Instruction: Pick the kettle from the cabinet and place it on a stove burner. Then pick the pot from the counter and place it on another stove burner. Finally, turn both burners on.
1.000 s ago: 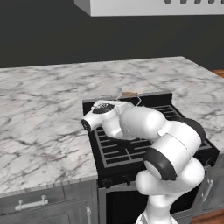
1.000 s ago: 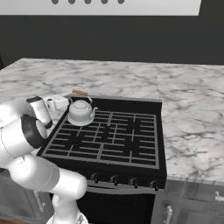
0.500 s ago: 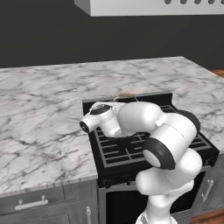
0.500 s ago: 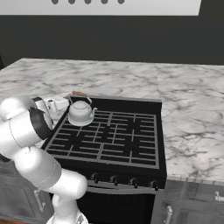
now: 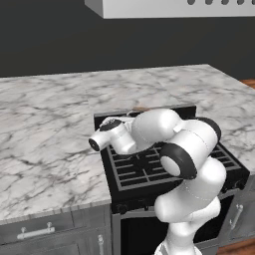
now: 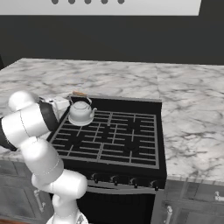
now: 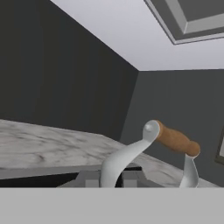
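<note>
The small silvery kettle [image 6: 82, 113] sits on the back left burner grate [image 6: 89, 120] of the black stove [image 6: 131, 144]. Its brown wooden handle piece [image 7: 176, 140] arches above it. My gripper [image 7: 113, 179] reaches in from the kettle's left side [image 6: 69, 103] and is shut on the thin silver arm of the handle [image 7: 122, 159]. In the left base view my own arm [image 5: 154, 129] covers the kettle. The pot is out of view.
White marble counter [image 6: 192, 105] runs on both sides of the stove and also behind it [image 5: 45, 134]. A row of knobs [image 6: 114, 179] lines the stove front. A range hood [image 6: 100, 6] hangs overhead. Dark drawers [image 5: 35, 231] sit below the counter.
My elbow has swung up and to the right over the stove. The kettle stays at the back left burner with the gripper still on its handle.
</note>
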